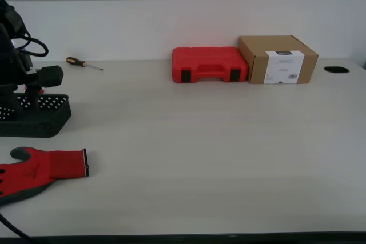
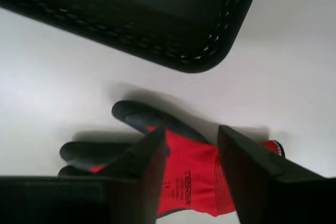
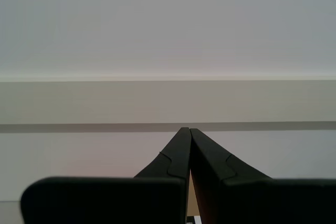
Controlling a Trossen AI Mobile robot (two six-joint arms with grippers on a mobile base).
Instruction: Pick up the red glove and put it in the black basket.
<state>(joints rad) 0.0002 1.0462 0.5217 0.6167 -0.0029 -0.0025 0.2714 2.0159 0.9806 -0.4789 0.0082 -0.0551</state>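
My first gripper hangs over the red knit work glove with dark grey coated palm and fingertips, fingers spread apart and nothing between them yet; in the first wrist view they straddle the red back of the glove. The glove lies flat on the pale surface at the lower left of the exterior view, cuff toward that view's right, fingertips running off the left edge of the frame. The shallow black perforated plastic basket sits just behind it at mid left, near but not touching, and looks unfilled in the first wrist view. Step in hand, as I judge it: the grasp. Best bet is straight down onto the palm/back section, pinching a fold of knit; the fabric is limp, so expect droop and lift high enough to clear the basket rim before carrying over. My second gripper has its fingers pressed together on nothing, pointing at a blank wall. Room: the glove is close to the near surface edge at lower left, so avoid dragging it that way. Centre and right are open. The red plastic tool case, brown cardboard box and small screwdriver sit along the back, well apart from the path.
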